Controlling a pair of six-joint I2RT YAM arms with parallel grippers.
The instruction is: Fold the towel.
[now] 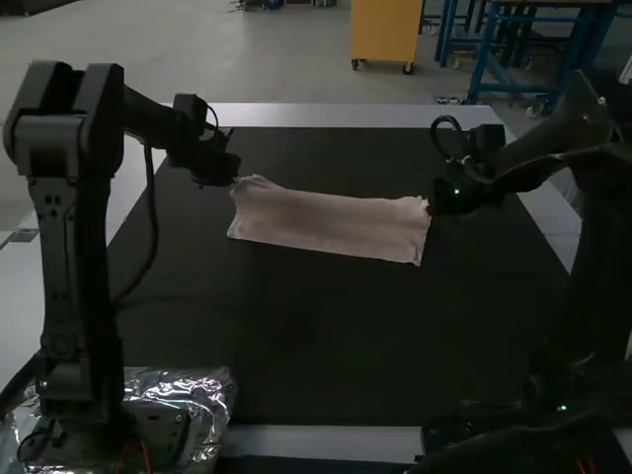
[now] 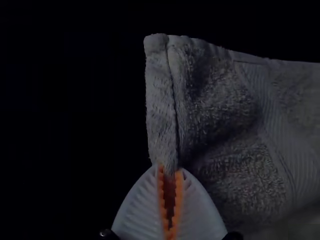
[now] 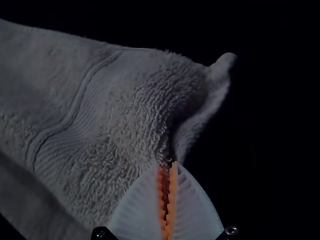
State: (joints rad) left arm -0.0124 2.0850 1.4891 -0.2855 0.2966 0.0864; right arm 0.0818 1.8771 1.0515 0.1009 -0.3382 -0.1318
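The pale pink towel (image 1: 331, 223) lies as a long narrow strip across the dark table. My left gripper (image 1: 235, 178) is at its far left corner in the high view, and my right gripper (image 1: 432, 207) is at its right end. In the left wrist view, the left gripper (image 2: 169, 172) is shut on the hemmed edge of the towel (image 2: 220, 95). Seen from the right wrist, the right gripper (image 3: 167, 165) has its tips closed on a bunched edge of the towel (image 3: 135, 105), with a small corner sticking out beyond.
The black table surface (image 1: 326, 336) extends around the towel, with a light border (image 1: 316, 116) at the far side. Crinkled silver foil (image 1: 202, 395) lies by the left arm's base at the near left.
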